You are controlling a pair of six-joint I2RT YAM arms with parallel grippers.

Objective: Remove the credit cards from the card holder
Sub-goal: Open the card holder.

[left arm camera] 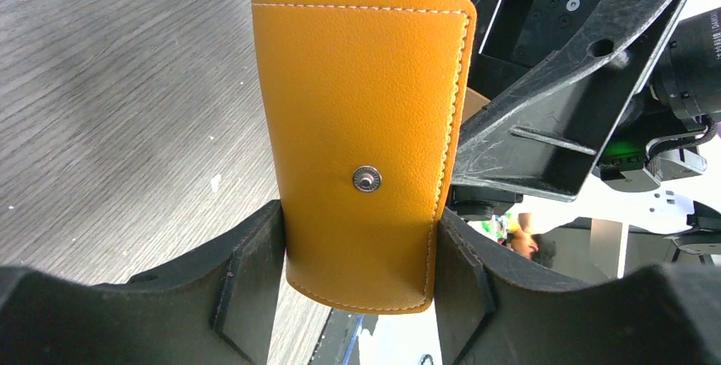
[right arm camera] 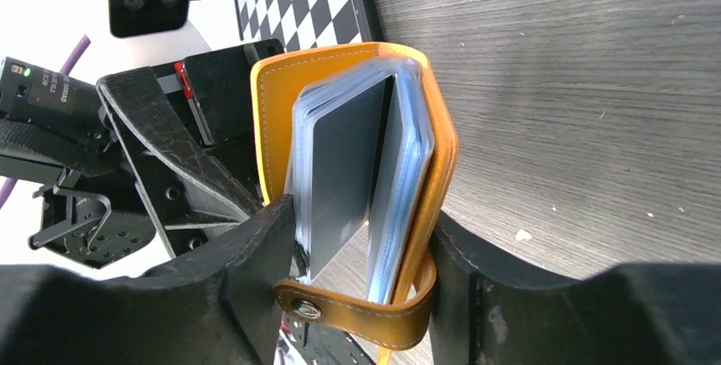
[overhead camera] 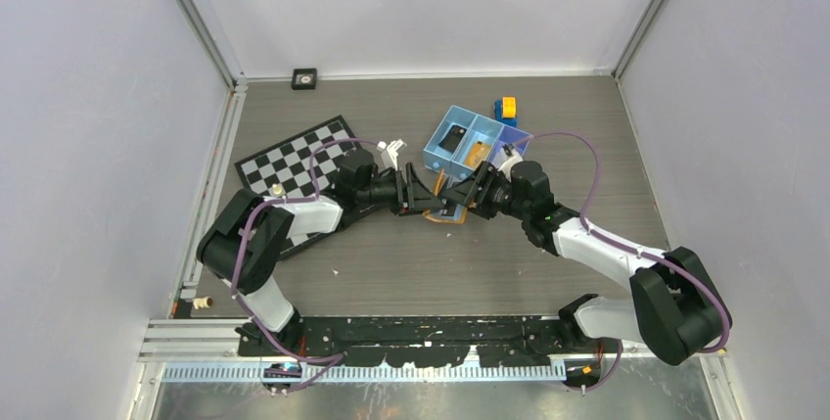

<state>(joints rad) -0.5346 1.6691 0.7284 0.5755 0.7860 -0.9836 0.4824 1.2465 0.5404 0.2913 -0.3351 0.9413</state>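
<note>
Right hand (right arm camera: 361,229) clamps orange card holder (right arm camera: 274,127); grey sleeves (right arm camera: 340,169) fanned open, snap tab (right arm camera: 357,314) loose.

Both arms stretched forward and angled inward, left end effector (left arm camera: 361,237) and right end effector (right arm camera: 361,229) facing nearly tip to tip, each clamped on the card holder (left arm camera: 366,127).

No words, numbers or brand names can be read. Tiny white print is seen on the left arm (right arm camera: 47,84), near nine o'clock in the right wrist view, but it is too blurred.
</note>
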